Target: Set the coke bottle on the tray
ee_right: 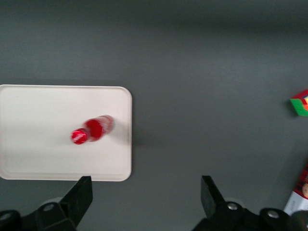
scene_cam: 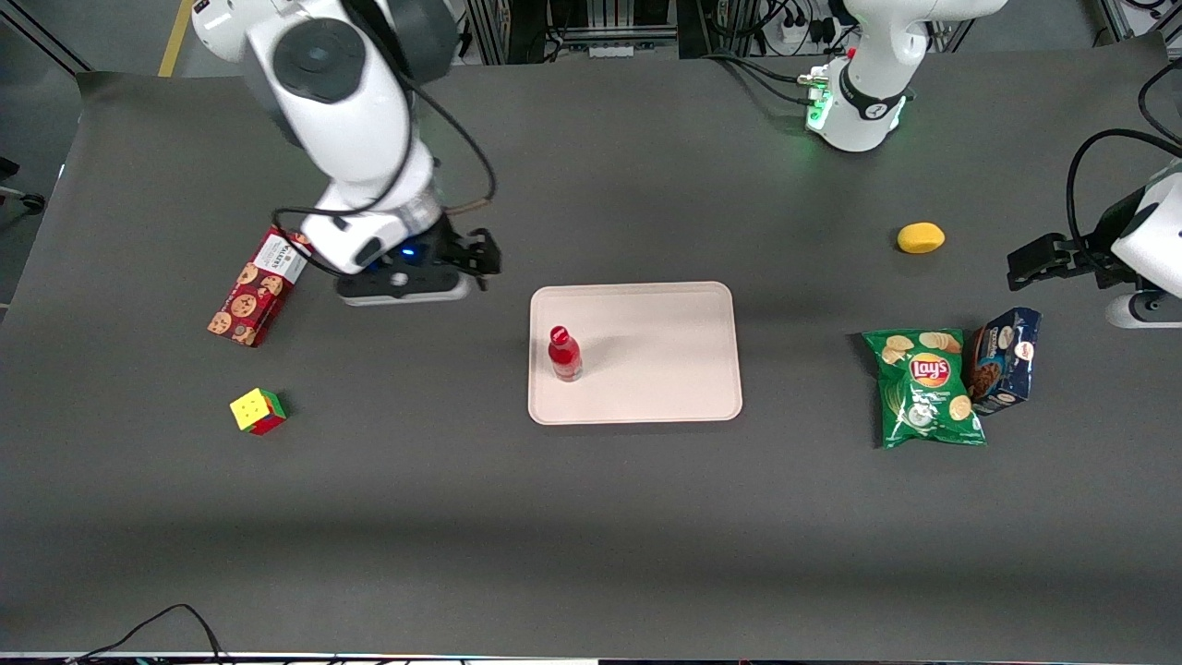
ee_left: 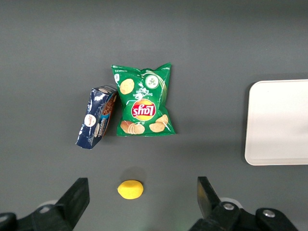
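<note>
**Supervisor:** Report the work surface.

**Operator:** I see a dark grey counter covered by a matte sheet. Nearest the front camera, toward the working arm's end, lies a puzzle cube with its yellow face up. The green chip bag lies flat toward the parked arm's end, with a blue cookie pack touching its edge.

**Supervisor:** Location of the task items?

**Operator:** The tray sits near the middle of the counter. The coke bottle stands upright on it, close to the tray edge that faces the working arm. I confirm this in the right wrist view: red cap up, base inside the rim.

**Supervisor:** Tool status?

**Operator:** The tool hangs above bare counter, just off the tray's corner and farther from the front camera than the bottle. Its fingers are spread wide and grip nothing.

**Supervisor:** Remaining items?

**Operator:** A red cookie box lies beside the working arm. A yellow lemon lies farther back than the chip bag.
</note>
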Tool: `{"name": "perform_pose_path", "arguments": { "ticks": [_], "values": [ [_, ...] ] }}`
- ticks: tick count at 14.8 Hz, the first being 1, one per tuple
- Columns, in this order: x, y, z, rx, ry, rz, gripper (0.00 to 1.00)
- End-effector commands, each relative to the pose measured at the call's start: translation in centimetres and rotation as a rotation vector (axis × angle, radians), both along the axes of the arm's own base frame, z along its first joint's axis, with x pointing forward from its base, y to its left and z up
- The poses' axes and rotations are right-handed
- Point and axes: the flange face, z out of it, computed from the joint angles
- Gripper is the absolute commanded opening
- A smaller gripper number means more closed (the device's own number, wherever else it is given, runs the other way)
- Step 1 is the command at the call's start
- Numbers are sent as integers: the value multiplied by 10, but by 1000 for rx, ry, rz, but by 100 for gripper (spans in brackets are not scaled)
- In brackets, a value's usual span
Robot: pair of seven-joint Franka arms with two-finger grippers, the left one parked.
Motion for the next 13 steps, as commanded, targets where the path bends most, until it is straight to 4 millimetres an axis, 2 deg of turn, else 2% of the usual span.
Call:
{"name": "perform_pose_path", "arguments": {
  "ticks": [1,3,5,7,9,11,13],
  "values": [
    [-24,-71,2,0,14,-58,100],
    [-18,-119,9,1,16,-111,100],
    [1,-178,19,-3,19,-162,100],
    [15,-221,27,2,4,-222,100],
    [19,-257,42,10,-23,-282,100],
    [9,-294,53,7,8,-310,100],
    [6,-315,60,12,2,-341,100]
  ]
}}
